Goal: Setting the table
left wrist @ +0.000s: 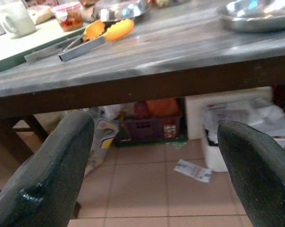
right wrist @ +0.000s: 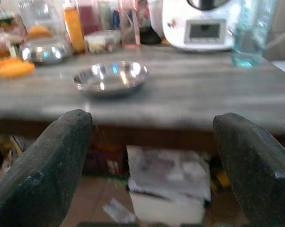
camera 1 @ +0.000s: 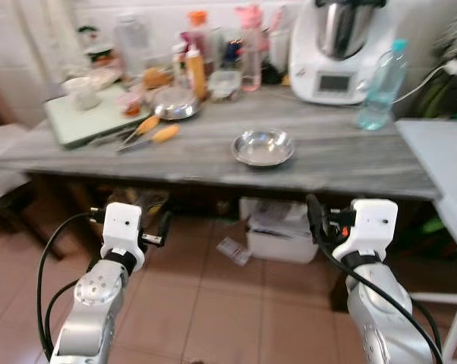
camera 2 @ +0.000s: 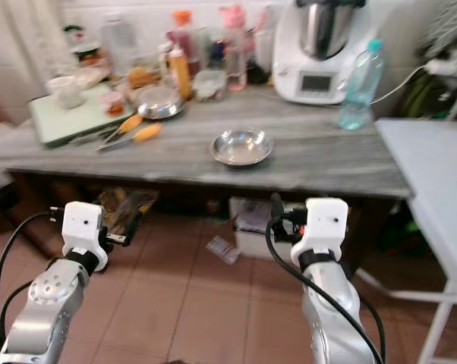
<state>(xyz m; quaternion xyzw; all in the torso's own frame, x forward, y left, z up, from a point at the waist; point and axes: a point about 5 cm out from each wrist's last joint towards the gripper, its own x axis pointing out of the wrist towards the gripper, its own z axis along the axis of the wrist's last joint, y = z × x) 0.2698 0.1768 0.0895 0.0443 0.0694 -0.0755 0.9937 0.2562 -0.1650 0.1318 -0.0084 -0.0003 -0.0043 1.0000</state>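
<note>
A white kitchen machine (camera 1: 336, 47) and a clear water bottle (camera 1: 382, 85) stand far beyond the jaws; a white box (camera 1: 282, 231) and scrap paper (camera 1: 234, 250) lie below them.

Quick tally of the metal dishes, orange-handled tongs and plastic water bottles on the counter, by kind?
Steel dishes: 2, the shallow bowl near the front edge and the smaller one by the green tray.
Orange-handled tongs: 1 pair, its two orange ends spread apart.
Clear water bottle: 1.
Total: 4
</note>
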